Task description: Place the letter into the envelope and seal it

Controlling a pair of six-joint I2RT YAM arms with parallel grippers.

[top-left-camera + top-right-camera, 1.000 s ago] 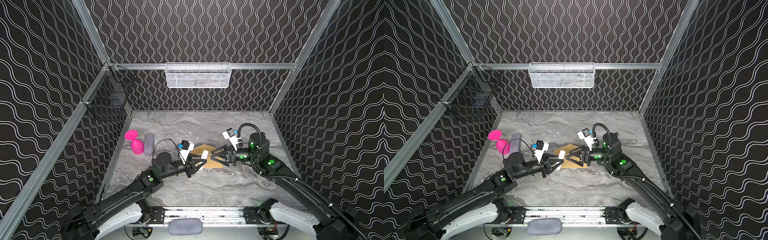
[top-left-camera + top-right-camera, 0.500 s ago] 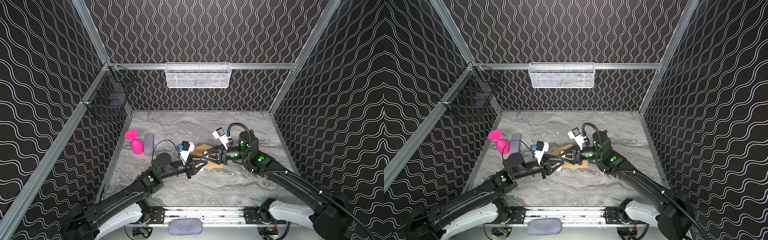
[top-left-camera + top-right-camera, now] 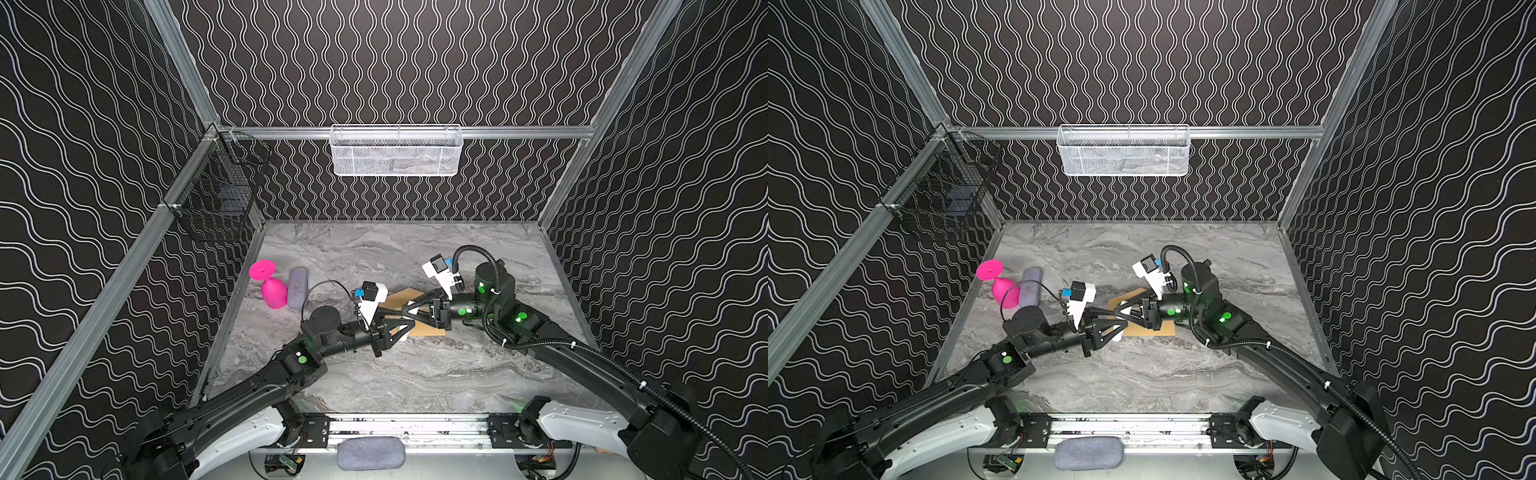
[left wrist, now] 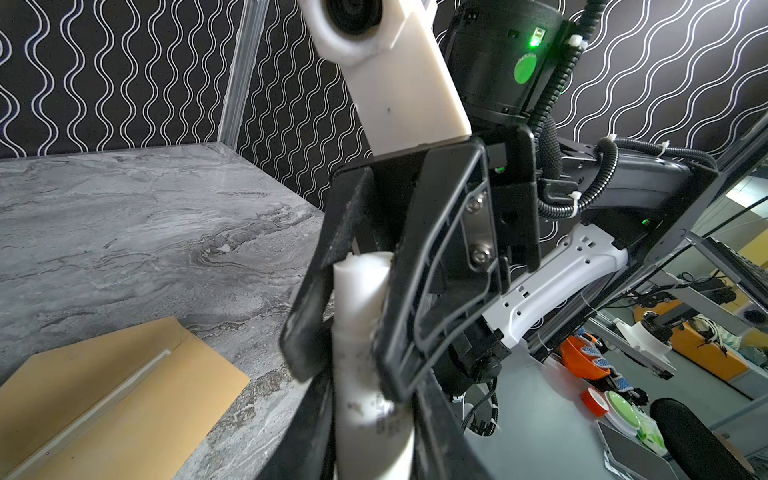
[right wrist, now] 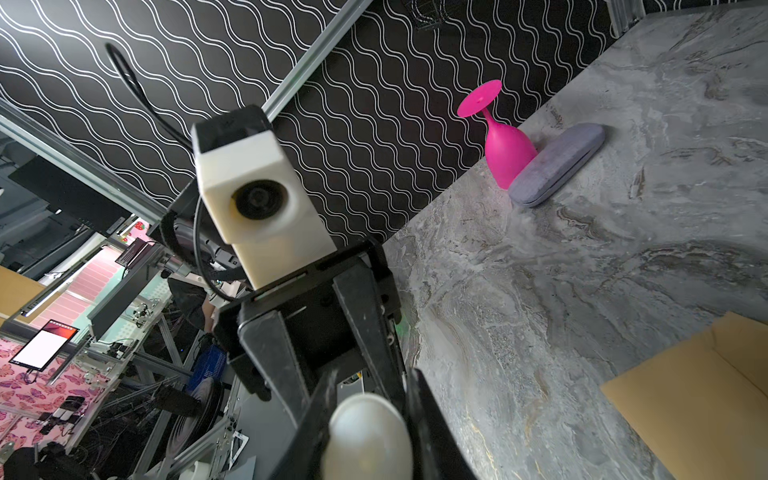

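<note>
Starting with the grey marble-patterned table (image 3: 374, 374): it is smooth, and the long kraft-brown paper envelope (image 4: 104, 395) lies flat and loose on it, right under the spot where your two arms meet. Nothing pins that envelope. If you push anything toward its mouth from here, it will likely skate across the table rather than take the load. From these views I cannot tell whether its flap stands open, so check that before you commit.

Next, your hands. The left hand (image 5: 345, 390) is clamped on the lower part of a white tube-shaped thing (image 4: 359, 291). The right hand (image 4: 353, 353) faces it with its fingers pressed in on the upper end of the same tube. With both hands on one thing, the main risk is a tug. If you draw one arm off before the other lets go, the tube can bend, crush or twist out of both grips. If you release both too early, it drops onto the envelope and may roll away. The fingertips of the two hands also sit very close together, so a small misjudged move could knock them together.

The pale tan border-printed letter does not show flat in any view. Whether the tube is that sheet rolled up, I cannot tell.
</note>
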